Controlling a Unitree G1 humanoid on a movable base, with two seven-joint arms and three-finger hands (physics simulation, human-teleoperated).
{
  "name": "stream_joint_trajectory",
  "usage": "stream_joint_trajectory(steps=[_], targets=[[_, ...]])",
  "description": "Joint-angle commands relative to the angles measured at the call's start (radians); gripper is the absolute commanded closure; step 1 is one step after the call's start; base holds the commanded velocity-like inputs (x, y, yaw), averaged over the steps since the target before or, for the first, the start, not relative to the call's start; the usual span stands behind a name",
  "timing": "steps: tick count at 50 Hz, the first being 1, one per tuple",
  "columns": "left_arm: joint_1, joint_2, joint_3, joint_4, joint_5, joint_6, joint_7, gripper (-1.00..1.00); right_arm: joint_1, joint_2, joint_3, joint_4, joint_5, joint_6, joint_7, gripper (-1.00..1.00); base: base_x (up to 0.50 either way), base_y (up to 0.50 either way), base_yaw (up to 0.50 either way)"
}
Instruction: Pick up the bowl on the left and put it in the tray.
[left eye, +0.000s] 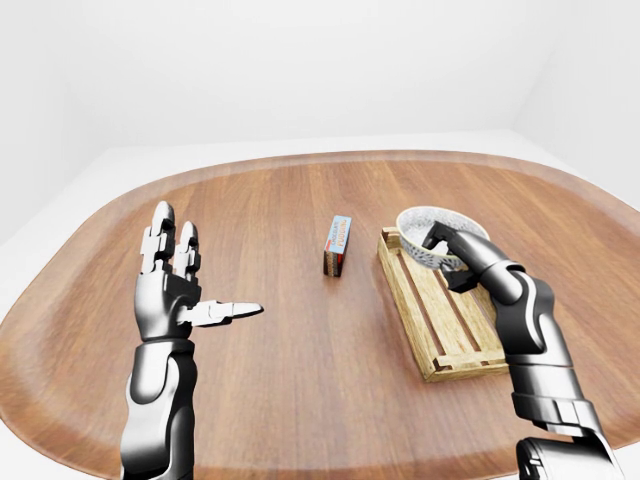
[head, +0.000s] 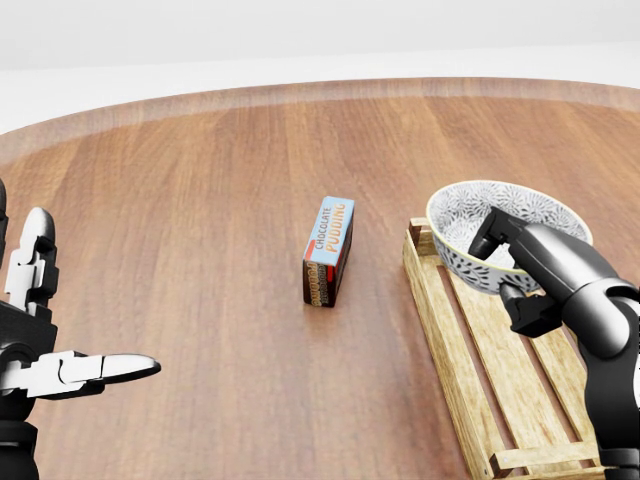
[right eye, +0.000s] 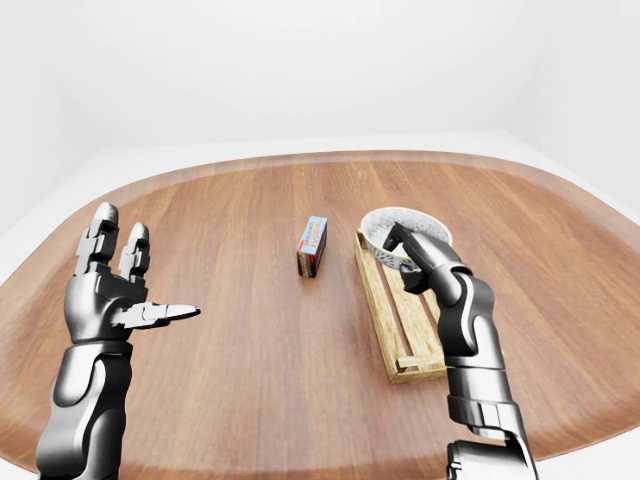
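While in hand (head: 545, 268), bowl (head: 468, 216) over tray (head: 478, 385)

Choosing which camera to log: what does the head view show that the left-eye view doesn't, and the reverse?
Only the head view: lettering on the pudding box and the pattern inside the bowl, legible. Only the left-eye view: the whole outline of the table and the white walls. Both: the right hand gripping the tilted bowl over the top end of the tray; the left hand open.

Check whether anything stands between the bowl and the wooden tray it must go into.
Nothing visible does. The right robot hand holds the bowl over the tray, whose slats are bare. The chocolate pudding box stands apart, left of it in the head view.
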Motion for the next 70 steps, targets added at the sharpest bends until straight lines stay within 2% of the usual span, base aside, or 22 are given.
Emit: stream_joint_trajectory(steps=[1,11,23,39,70], targets=[[-0.004,-0.01,-0.036,0.087,0.058,0.0,0.014,-1.0,-0.034,-0.002,0.013,0.134,-0.048,0.0,-0.075,1.0,0.0,0.0,0.0],[-0.005,-0.01,-0.036,0.086,0.059,0.0,0.014,-1.0,-0.068,-0.001,0.031,0.238,-0.062,0.0,-0.153,1.0,0.0,0.0,0.0],[0.0,-0.01,-0.035,0.076,0.058,0.0,0.013,-1.0,-0.107,0.017,0.066,0.429,-0.085,0.0,-0.34,1.0,0.0,0.0,0.0],[-0.003,-0.01,-0.034,0.078,0.057,0.0,0.014,-1.0,-0.142,0.03,0.096,0.577,-0.077,0.0,-0.451,1.0,0.0,0.0,0.0],[-0.009,-0.006,-0.029,0.083,0.051,0.0,0.013,-1.0,-0.16,0.021,0.115,0.649,-0.082,0.0,-0.479,1.0,0.0,0.0,0.0]])
